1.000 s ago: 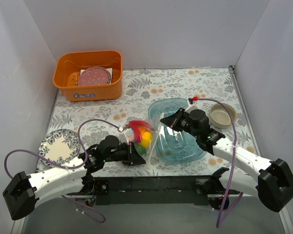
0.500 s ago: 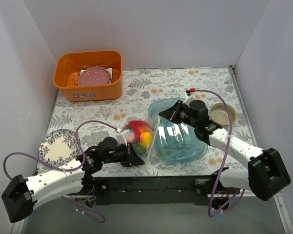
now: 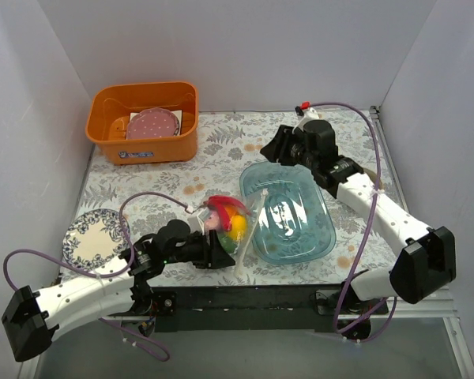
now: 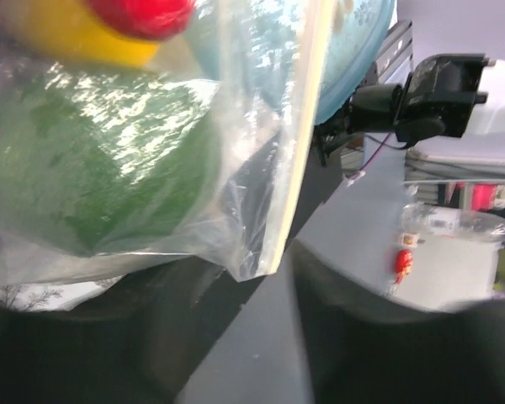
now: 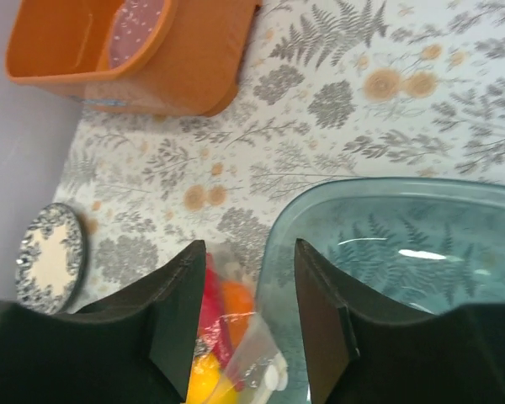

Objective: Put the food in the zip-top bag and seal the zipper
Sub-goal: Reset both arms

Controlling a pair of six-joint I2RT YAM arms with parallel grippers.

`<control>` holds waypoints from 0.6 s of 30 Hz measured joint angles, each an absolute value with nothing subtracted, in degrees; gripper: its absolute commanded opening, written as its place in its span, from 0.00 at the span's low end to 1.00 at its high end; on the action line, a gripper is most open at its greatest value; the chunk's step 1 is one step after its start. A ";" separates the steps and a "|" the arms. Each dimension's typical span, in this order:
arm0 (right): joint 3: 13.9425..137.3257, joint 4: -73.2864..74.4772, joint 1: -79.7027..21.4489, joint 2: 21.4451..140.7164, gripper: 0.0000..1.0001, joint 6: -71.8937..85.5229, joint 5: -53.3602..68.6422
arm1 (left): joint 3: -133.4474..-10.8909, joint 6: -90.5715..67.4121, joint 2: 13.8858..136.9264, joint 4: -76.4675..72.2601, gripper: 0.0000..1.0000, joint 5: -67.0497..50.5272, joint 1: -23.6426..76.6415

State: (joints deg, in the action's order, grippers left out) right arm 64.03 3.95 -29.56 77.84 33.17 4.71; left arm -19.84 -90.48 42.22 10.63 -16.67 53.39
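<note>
Label on orange bin, far from zip-top bag, is illegible.

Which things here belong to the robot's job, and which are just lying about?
Job: clear crinkly zip-top bag; colourful toy fruit inside it; pale zipper strip along its edge.
Lying about: translucent blue oval tray; orange plastic bin; pink dotted plate; blue-patterned round plate.

Dark fingers spread, zip-top bag w/ food seen btwn them — blue tray right, orange bin top-left
</note>
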 measured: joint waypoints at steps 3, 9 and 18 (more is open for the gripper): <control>69.78 10.66 -29.21 79.72 0.58 27.79 1.30 | -22.24 -89.82 41.76 12.49 0.68 -15.92 53.39; 72.97 20.73 -27.44 83.02 0.61 20.47 -3.64 | -27.27 -88.58 40.93 16.86 0.98 -14.17 53.39; 72.14 27.14 -26.22 82.70 0.82 13.28 -8.82 | -42.57 -83.37 47.86 26.74 0.98 -7.60 53.39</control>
